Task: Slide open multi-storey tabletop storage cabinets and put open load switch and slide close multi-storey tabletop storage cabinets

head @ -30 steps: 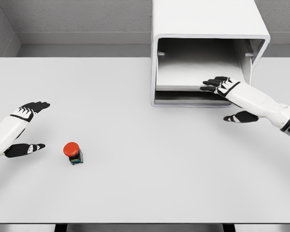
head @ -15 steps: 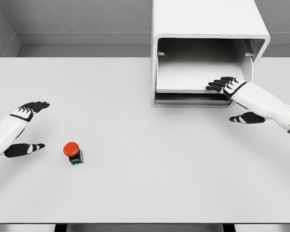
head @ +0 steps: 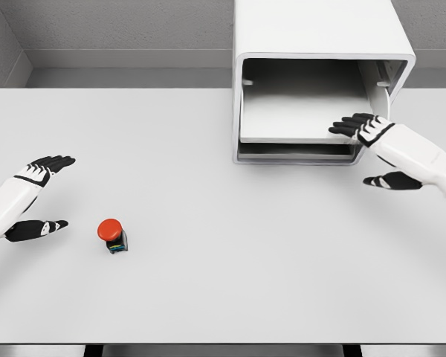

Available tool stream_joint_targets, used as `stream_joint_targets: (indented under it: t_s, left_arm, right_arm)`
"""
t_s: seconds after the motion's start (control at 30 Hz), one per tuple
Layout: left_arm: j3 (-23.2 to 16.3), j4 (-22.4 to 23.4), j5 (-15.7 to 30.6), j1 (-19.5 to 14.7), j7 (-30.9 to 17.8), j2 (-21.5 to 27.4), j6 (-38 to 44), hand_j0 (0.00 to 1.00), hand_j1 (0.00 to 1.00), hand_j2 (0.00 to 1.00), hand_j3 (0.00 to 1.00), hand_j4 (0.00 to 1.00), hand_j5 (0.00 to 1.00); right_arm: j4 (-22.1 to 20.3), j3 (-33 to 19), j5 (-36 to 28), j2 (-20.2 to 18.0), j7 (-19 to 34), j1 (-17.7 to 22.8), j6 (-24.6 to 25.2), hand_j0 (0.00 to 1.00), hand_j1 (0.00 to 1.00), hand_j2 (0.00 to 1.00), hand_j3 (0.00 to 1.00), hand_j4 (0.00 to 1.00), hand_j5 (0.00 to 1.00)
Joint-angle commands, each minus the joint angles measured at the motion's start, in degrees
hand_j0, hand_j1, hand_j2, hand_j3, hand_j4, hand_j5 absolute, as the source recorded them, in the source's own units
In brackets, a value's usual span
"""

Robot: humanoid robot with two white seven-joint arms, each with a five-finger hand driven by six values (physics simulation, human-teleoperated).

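My right hand [head: 372, 141], fingers spread and empty, has drawn rightward off the cabinet [head: 320, 82] tray; the drawer stands open, so the switch [head: 113, 234] at lower left comes next.

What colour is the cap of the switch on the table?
Red-orange, on a dark base with a greenish tint; the switch shows clearly in the head view.

Cabinet [head: 320, 30]: white shell, grey shaded interior, pale grey drawer tray [head: 297, 123]. Table [head: 230, 260]: plain off-white. Load switch [head: 112, 234]: red-orange cap, dark base with green-teal edge. Both hands, left [head: 36, 197] and right [head: 375, 149]: black fingers, white backs and forearms.
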Motion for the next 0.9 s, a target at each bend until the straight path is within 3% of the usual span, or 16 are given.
stream_joint_targets:
  t_s: [0.0, 0.27, 0.37, 0.4, 0.53, 0.63, 0.67, 0.73, 0.87]
  left_arm:
    - [0.02, -0.02, 0.42, 0.00, 0.03, 0.06, 0.06, 1.00, 1.00, 1.00, 1.00, 1.00, 1.00]
    - [-0.16, -0.02, 0.42, -0.18, -0.23, 0.86, 0.06, 1.00, 1.00, 1.00, 1.00, 1.00, 1.00]
    - [-0.16, -0.11, 1.13, -0.88, -3.40, 1.82, 0.06, 1.00, 1.00, 1.00, 1.00, 1.00, 1.00]
    - [-0.33, -1.07, 0.86, -0.97, -3.49, 3.23, 0.06, 0.95, 0.95, 0.95, 0.95, 0.95, 0.95]
    - [-0.77, -4.85, 0.33, -0.79, -3.66, 6.22, 0.06, 0.99, 0.99, 0.99, 0.99, 0.99, 0.99]
    - [-1.56, -4.94, 3.93, 1.84, -3.49, 6.39, 0.06, 0.99, 0.99, 0.99, 0.99, 0.99, 0.99]
    - [-2.26, -4.94, 7.45, 3.42, -3.57, 8.14, 0.06, 0.99, 0.99, 0.99, 0.99, 0.99, 0.99]
    - [-6.39, -5.03, 9.74, 3.60, -3.66, 12.72, 0.06, 0.99, 0.99, 0.99, 0.99, 0.99, 0.99]
    - [-6.57, -4.94, 15.10, 3.60, -3.66, 13.33, 0.06, 0.99, 0.99, 0.99, 0.99, 0.99, 0.99]
  right_arm:
    - [-1.01, -1.99, -0.64, -0.07, -0.08, 0.18, 0.09, 1.00, 1.00, 1.00, 1.00, 1.00, 1.00]
    - [-2.07, -9.46, -1.35, -0.16, -0.17, 4.48, 0.09, 1.00, 1.00, 1.00, 1.00, 1.00, 1.00]
    - [-1.98, -10.69, -1.35, -0.25, -0.17, 5.10, 0.09, 1.00, 1.00, 1.00, 1.00, 1.00, 1.00]
    - [-2.07, -10.69, -1.35, -0.16, -0.17, 5.10, 0.09, 1.00, 1.00, 1.00, 1.00, 1.00, 1.00]
    - [-1.98, -12.01, -1.44, -0.16, -0.26, 5.36, 0.09, 1.00, 1.00, 1.00, 1.00, 1.00, 1.00]
    - [-1.80, -12.89, -1.44, -0.16, -0.26, 5.63, 0.09, 1.00, 1.00, 1.00, 1.00, 1.00, 1.00]
    - [-1.54, -13.24, -1.44, -0.25, -0.26, 5.98, 0.09, 1.00, 1.00, 1.00, 1.00, 1.00, 1.00]
    - [-1.36, -14.38, -1.44, -0.25, -0.26, 6.59, 0.09, 1.00, 1.00, 1.00, 1.00, 1.00, 1.00]
    - [-0.13, -16.67, -1.44, -0.34, -0.26, 8.88, 0.09, 1.00, 1.00, 1.00, 1.00, 1.00, 1.00]
